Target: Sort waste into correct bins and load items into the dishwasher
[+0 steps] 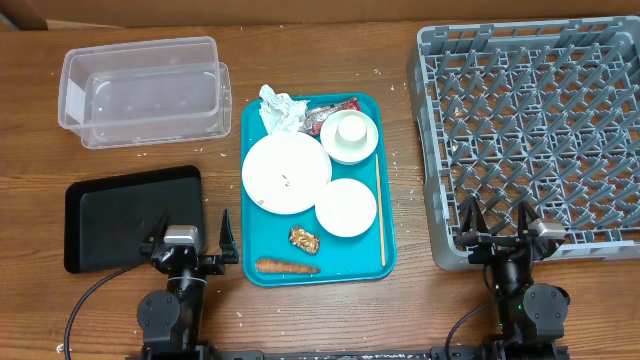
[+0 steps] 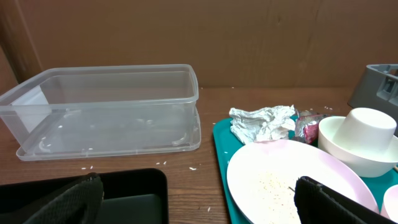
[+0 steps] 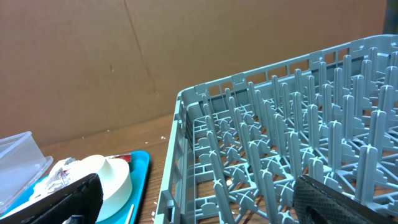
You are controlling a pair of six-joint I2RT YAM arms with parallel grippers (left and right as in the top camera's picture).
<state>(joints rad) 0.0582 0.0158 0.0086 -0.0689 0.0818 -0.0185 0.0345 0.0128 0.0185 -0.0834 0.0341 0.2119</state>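
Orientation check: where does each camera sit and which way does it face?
Overhead: above the table, looking straight down at the teal tray; left end effector and right end effector open at the bottom edge.
Left wrist: low, facing forward across the clear bin and plate; its dark fingers fill the bottom corners.
Right wrist: low beside the rack, facing across it; fingers below.
Shared: the white cup shows in all three.

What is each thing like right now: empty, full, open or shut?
Clear bin: empty, no lid.
Black tray: empty.
Dish rack: empty.
Teal tray: loaded.
Big plate: flat, crumbs on it.
Napkin: crumpled.
Cup: sitting in the bowl.
Left end effector: open, holding nothing.
Right end effector: open, holding nothing.
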